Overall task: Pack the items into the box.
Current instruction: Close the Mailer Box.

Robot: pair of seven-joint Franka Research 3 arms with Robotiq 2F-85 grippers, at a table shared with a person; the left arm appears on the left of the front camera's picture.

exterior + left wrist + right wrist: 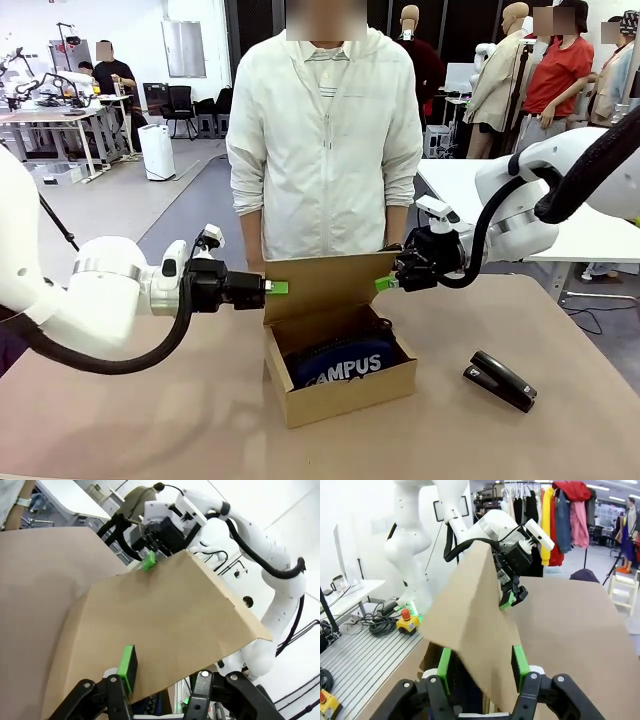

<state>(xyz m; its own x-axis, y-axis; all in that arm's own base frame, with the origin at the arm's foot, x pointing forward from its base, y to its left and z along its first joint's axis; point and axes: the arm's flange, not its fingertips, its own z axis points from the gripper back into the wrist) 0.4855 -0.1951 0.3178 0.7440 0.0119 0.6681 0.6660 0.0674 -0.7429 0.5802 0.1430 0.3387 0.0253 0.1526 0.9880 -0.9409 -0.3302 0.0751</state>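
**Both grippers on the raised flap, pouch in box**

A stapler (500, 380) lies on the table (150, 420) right of the box (340, 385), well apart from it. A person (325, 130) stands just behind the flap (325, 285). The box is open; the pouch (345, 362) with "CAMPUS" lies inside. I see no knife. The left gripper (278, 288) clamps the flap's left edge, the right gripper (385, 283) its right edge. In the right wrist view the pads (444, 667) sit on both sides of the cardboard.

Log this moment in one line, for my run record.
stage: closing lid | left claw: on flap | right claw: on flap | pouch: in box
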